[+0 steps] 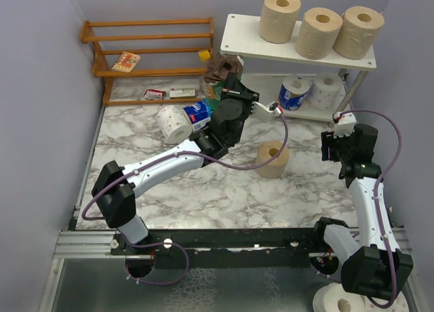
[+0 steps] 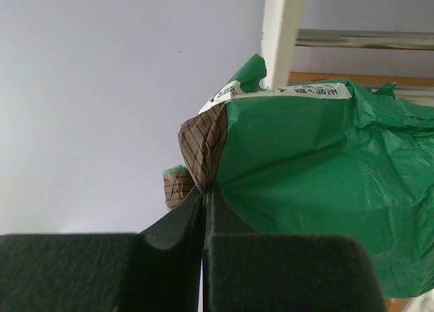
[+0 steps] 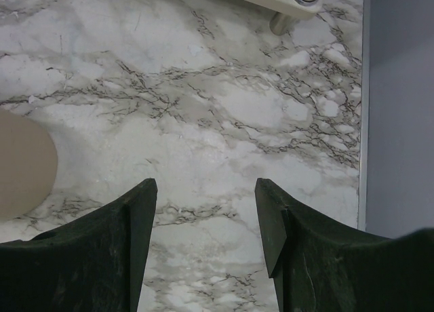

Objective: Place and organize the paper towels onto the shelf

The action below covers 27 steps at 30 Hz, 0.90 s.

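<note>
Left fingers (image 2: 169,234) pinch bag (image 2: 312,183) | right fingers (image 3: 115,258) apart | marble tabletop (image 3: 203,122) | lilac walls (image 1: 41,74)

White two-tier shelf (image 1: 234,37): three tan rolls (image 1: 319,32) upright on top tier, blue-wrapped roll (image 1: 294,93) and dotted roll (image 1: 326,90) on lower tier. Fourth tan roll (image 1: 272,159) upright in front; white roll (image 1: 174,123), blue pack (image 1: 198,112) left of it.

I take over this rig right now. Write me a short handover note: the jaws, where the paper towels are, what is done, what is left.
Left gripper: jaws shut, tips at the green snack bag; whether they pinch it is unclear.
Right gripper: jaws open, empty, over the table.
Done: three tan rolls on the top tier of the shelf; shelved blue-wrapped roll and shelved white roll on its lower tier.
Left: loose tan roll, loose white roll, loose blue-wrapped roll, all on the table.
</note>
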{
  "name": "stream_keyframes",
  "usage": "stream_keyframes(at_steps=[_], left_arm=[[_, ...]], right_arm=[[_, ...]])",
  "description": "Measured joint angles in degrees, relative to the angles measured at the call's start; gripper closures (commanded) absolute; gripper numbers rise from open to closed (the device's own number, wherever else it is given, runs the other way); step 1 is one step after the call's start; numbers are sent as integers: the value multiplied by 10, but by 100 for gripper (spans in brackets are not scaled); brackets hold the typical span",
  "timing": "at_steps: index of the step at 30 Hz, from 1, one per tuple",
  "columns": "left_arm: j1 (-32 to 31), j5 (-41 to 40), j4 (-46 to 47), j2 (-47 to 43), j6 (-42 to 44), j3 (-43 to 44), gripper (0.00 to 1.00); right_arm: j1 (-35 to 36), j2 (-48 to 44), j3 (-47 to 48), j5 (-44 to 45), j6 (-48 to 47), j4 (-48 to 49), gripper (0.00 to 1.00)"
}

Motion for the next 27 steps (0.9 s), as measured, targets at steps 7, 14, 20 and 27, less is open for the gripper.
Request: stream_keyframes(at_steps=[7,14,20,27], left_arm=[[-5,-4,-172,-10,-146,31,100],[-8,143,-480,-87,-432,81,26],[-8,221,-582,-95,-534,84,1],[-9,238,-617,-63,-548,158,1]], right_arm=[[0,8,0,0,-7,0,40],[0,8,0,-2,-11,0,39],[0,14,0,-4,-13,0,37],[0,20,0,-4,-13,0,36]])
